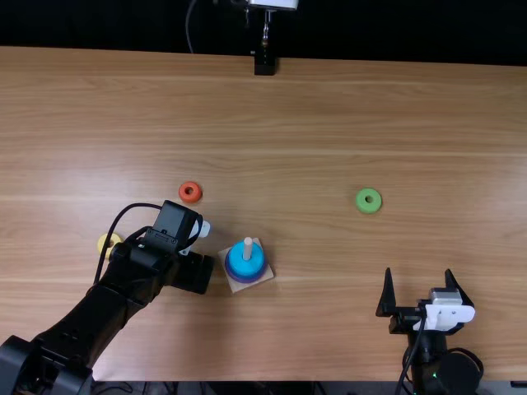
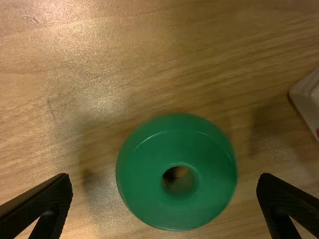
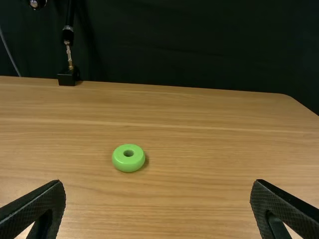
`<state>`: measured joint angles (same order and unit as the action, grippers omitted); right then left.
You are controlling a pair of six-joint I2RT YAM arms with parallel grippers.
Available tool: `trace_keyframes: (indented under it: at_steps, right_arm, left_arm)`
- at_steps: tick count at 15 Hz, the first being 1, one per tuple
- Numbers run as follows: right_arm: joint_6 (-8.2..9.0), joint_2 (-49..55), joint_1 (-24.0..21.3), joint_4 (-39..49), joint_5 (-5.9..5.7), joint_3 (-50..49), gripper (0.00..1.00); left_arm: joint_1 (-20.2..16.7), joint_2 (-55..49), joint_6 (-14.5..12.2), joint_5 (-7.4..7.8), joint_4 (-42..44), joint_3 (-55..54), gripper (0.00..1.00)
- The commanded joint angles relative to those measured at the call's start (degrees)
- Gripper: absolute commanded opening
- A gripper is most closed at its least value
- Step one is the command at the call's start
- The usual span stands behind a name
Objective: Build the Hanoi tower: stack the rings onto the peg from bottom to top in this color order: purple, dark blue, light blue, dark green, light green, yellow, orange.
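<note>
My left gripper [image 1: 196, 273] is low over the table, just left of the peg base [image 1: 239, 284]. In the left wrist view my left gripper [image 2: 164, 199] is open, its fingers on either side of the dark green ring [image 2: 144, 174] and apart from it. The peg [image 1: 248, 247] carries a light blue ring [image 1: 240, 266] above darker blue and purple rings [image 1: 262, 276]. An orange ring [image 1: 190, 192], a partly covered yellow ring [image 1: 104, 242] and a light green ring [image 1: 368, 200] lie on the table. My right gripper [image 1: 422, 284] stands open, also in the right wrist view [image 3: 157, 199].
A stand with a black foot [image 1: 264, 65] is at the table's far edge [image 1: 370, 61]. The left arm lies across the table's near left, partly over the yellow ring. The right arm is at the near right edge.
</note>
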<state>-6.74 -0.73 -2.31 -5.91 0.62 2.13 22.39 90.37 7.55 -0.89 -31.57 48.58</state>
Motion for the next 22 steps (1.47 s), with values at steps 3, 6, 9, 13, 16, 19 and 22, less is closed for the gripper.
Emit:
trace_keyframes:
  at_steps: [3,6,9,13,16,19,22]
  right_arm:
    - [-0.11,0.73,-0.51,0.05,0.12,-1.43,1.00]
    - [-0.01,0.73,-0.51,0.05,0.12,-1.43,1.00]
    - [-0.01,0.73,-0.51,0.05,0.12,-1.34,1.00]
    - [-0.01,0.73,-0.59,0.05,0.12,-1.43,1.00]
    - [-0.01,0.73,-0.51,0.05,0.12,-1.43,1.00]
    - [-0.01,0.73,-0.51,0.05,0.12,-1.43,1.00]
    - [-0.01,0.73,-0.59,0.05,0.12,-1.43,1.00]
  left_arm:
    - [-0.33,1.30,-0.17,0.67,0.04,1.96,1.00]
    - [-0.33,1.30,-0.17,0.67,0.14,1.96,1.00]
    - [-0.42,1.39,-0.17,0.67,3.10,1.87,1.00]
    - [-0.42,1.39,-0.06,2.68,3.83,1.87,1.00]
    - [-0.77,1.39,0.04,3.52,3.52,1.70,1.00]
    - [-1.56,1.39,0.04,3.52,3.20,1.34,1.00]
    - [-1.56,1.39,-0.17,3.42,3.41,1.17,1.00]
